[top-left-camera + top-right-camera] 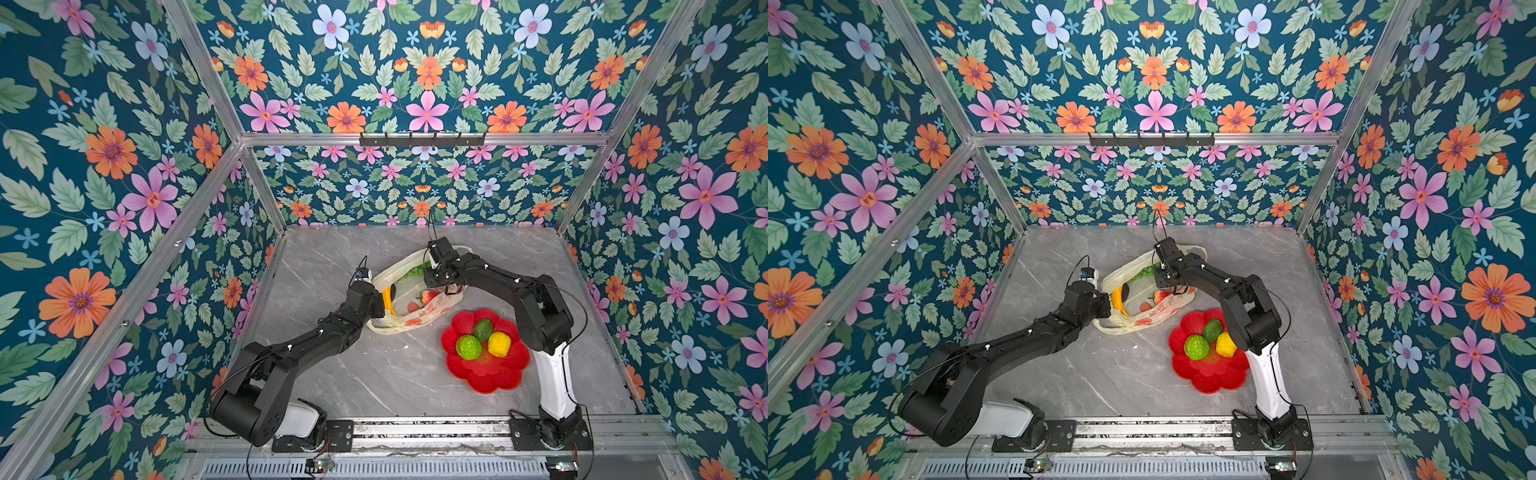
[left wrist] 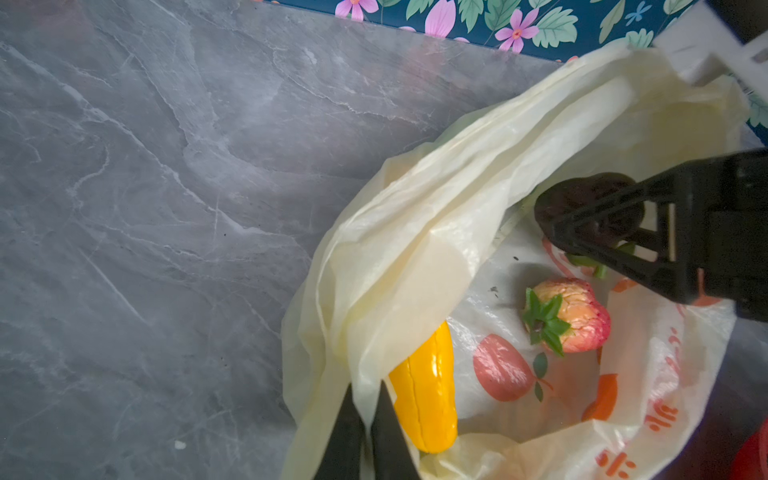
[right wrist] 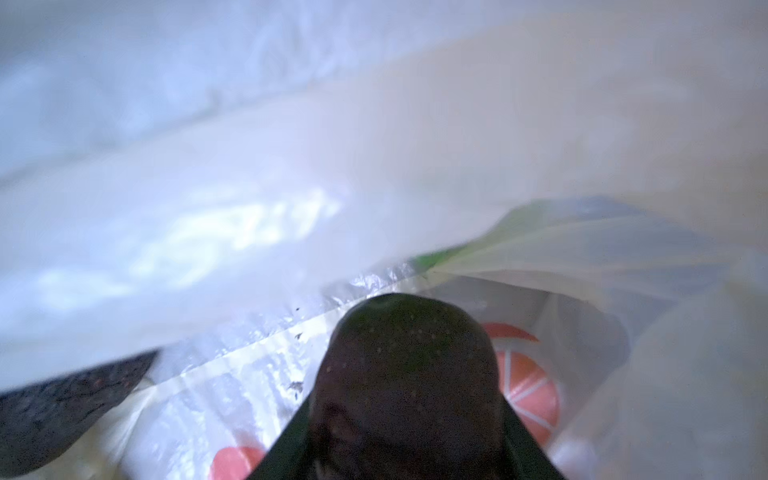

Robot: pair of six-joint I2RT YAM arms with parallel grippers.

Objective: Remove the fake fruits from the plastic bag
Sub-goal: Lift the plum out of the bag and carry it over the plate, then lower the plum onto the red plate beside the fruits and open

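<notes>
Top view: plastic bag [image 1: 432,309] lies open mid table [image 1: 365,374], smooth grey; red plate [image 1: 486,380] near, flower walls [image 1: 124,208] round.
L wrist view: left gripper [image 2: 365,386] pinches thin floppy bag rim. Banana [image 2: 424,395], strawberry [image 2: 569,316] inside: prob light, hard, slippy.
R wrist view: right gripper [image 3: 409,419] fingers hug dark brown fruit [image 3: 411,353]; grab its fat middle.

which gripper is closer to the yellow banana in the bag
Left. The left gripper pinches the plastic bag right beside the banana; the right gripper sits farther across the bag's mouth, around a dark brown fruit.
</notes>
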